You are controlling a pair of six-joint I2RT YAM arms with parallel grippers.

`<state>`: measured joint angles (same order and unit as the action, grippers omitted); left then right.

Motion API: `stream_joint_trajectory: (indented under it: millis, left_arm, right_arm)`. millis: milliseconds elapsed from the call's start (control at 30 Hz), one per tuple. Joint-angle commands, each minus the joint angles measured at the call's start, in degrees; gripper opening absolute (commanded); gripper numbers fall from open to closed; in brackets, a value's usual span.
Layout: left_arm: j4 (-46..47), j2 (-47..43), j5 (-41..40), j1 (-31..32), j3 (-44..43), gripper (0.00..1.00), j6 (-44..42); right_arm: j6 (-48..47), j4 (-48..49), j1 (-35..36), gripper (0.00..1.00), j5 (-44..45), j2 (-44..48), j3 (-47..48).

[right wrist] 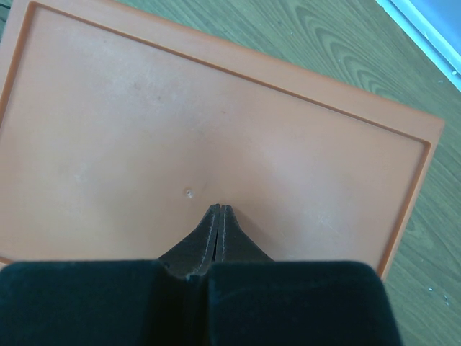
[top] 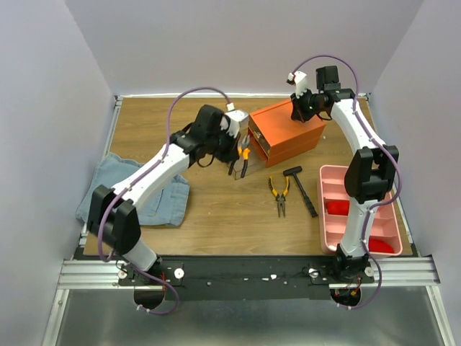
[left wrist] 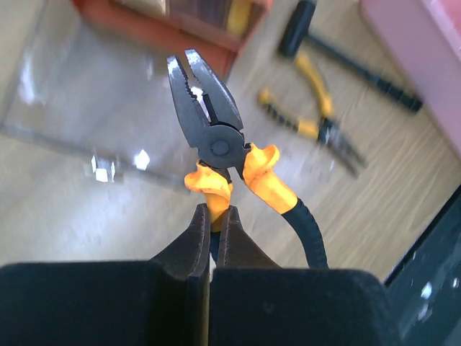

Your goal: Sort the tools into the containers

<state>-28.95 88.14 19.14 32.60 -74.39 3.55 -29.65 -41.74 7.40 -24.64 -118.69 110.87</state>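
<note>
My left gripper is shut on one orange handle of black-jawed pliers and holds them nose up over a clear drawer pulled out of the orange cabinet. In the top view the left gripper hangs at the cabinet's front left corner. A second pair of yellow-handled pliers and a small black hammer lie on the table in front of the cabinet. My right gripper is shut and empty, its tips at the cabinet's flat top. No screwdrivers show on the table.
A pink compartment tray with red items in it lies at the right, beside the hammer. A blue cloth lies at the left under my left arm. The table has a raised rail along its back edge.
</note>
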Motion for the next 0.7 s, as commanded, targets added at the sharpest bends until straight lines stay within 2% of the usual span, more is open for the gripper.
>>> stream_joint_trajectory:
  millis: [0, 167, 367, 400, 433, 500, 533, 633, 667]
  left_arm:
    - [2.0, 9.9, -0.4, 0.5, -10.2, 0.00, 4.1]
    - [2.9, 18.8, -7.9, -1.0, -14.6, 0.00, 8.6]
    - [4.2, 24.4, -8.5, -3.8, -16.2, 0.00, 11.2]
    - [4.4, 24.9, -8.6, -3.8, -16.6, 0.04, 11.2]
    - [4.7, 25.2, -8.1, -3.8, -16.8, 0.29, 11.2]
    - [5.7, 25.1, -7.0, -3.8, -17.0, 0.40, 11.3]
    - [6.4, 24.3, -5.6, -3.7, -17.0, 0.51, 11.2]
    - [7.2, 22.6, -5.5, -3.3, -17.7, 0.63, 11.7]
    - [7.5, 21.9, -5.2, -3.2, -17.7, 0.63, 11.5]
  right_arm:
    - [-0.1, -13.9, -0.3, 0.01, 5.1, -4.0, -5.0]
    - [-0.7, -14.1, -0.4, 0.01, 5.7, -3.6, -5.7]
    - [-0.9, -14.3, -0.4, 0.01, 5.6, -3.7, -5.4]
    - [-0.9, -14.3, -0.4, 0.01, 5.5, -3.8, -5.4]
    - [-0.9, -14.3, -0.4, 0.01, 5.5, -3.8, -5.6]
    - [-0.8, -14.3, -0.4, 0.01, 5.6, -4.1, -5.7]
    - [-0.8, -14.4, -0.3, 0.01, 5.4, -4.2, -5.8]
    - [-0.8, -14.4, -0.3, 0.01, 5.3, -4.4, -5.8]
    - [-0.8, -14.6, -0.4, 0.01, 5.1, -4.4, -5.8]
